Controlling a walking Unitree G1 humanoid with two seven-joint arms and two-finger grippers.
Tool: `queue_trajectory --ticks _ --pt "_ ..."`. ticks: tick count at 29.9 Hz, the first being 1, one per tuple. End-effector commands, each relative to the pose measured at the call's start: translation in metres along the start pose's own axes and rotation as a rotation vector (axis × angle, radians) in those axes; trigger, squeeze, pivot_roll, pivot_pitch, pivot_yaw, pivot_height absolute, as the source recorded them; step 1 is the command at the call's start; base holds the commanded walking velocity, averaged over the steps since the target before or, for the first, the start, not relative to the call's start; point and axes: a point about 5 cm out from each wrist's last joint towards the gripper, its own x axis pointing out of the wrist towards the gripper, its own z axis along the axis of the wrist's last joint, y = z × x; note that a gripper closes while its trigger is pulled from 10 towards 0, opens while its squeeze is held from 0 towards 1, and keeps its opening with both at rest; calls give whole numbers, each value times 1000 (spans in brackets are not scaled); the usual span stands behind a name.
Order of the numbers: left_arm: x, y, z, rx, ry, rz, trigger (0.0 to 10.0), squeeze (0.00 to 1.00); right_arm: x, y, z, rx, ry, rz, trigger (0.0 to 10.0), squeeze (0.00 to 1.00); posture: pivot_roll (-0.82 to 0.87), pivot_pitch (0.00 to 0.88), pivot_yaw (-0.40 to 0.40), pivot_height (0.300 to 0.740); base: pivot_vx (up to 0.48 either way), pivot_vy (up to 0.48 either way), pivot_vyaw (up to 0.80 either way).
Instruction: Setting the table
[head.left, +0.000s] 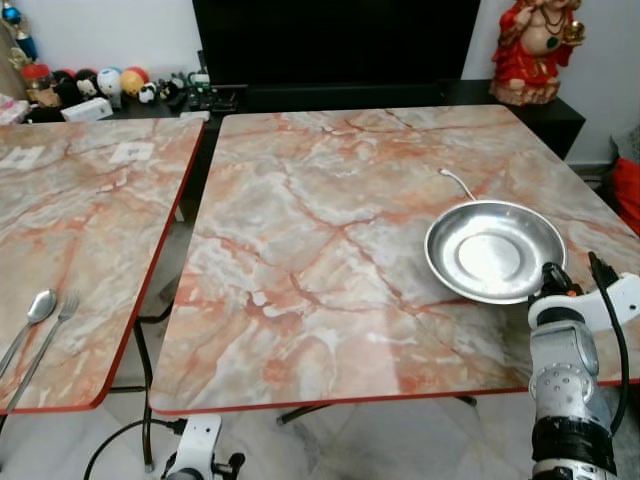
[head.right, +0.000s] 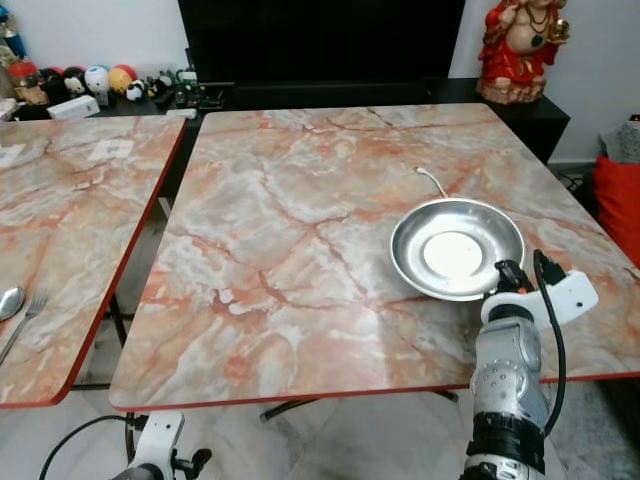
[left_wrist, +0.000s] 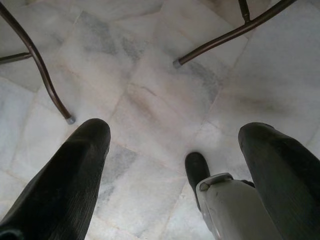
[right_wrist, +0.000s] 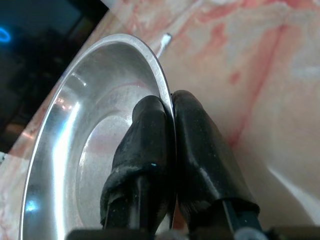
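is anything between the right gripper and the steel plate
No. The right gripper is already shut on the steel plate, its fingers pinching the near rim, one inside and one outside. The plate is held above the marble table.

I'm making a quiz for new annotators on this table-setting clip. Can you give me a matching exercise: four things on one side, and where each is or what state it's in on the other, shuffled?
Things:
1. steel plate
2. spoon and fork
3. left gripper
4. red figurine

Places or states:
A. open, hanging low over the marble floor
B. on the left table, near its front edge
C. on the dark cabinet behind the right table
D. rim pinched by the right gripper, above the right table

Pairs: 1-D, 2-B, 3-A, 4-C
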Motion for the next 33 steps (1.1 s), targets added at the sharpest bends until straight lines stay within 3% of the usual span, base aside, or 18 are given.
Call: queue_trajectory --ticks 1,9,25,28,29,30,33 --pt "-1 1 -5 17 23 -1 10000 0 -3 -5 3 5 -9 -16 10000 0 21 0 -1 740 0 0 0" --pt "-2 1 -6 22 27 -6 10000 0 -20 -31 -8 17 28 -80 10000 0 11 0 0 740 0 0 0" --pt "-1 1 -4 37 26 -11 10000 0 -27 -30 -28 1 149 -34 10000 0 16 0 0 740 0 0 0" --pt "-1 1 -4 40 26 -12 10000 0 -27 -30 -28 -5 147 -36 10000 557 15 0 2 740 0 0 0" --pt "-1 1 -4 41 26 -13 10000 0 -27 -30 -28 -5 146 -37 10000 557 15 0 2 740 0 0 0" --pt "-1 1 -4 41 26 -13 10000 0 -28 -30 -27 -7 144 -38 10000 647 14 0 3 740 0 0 0" --pt "-1 1 -4 42 24 -14 10000 0 -28 -31 -27 -14 143 -40 10000 647 13 0 4 740 0 0 0"
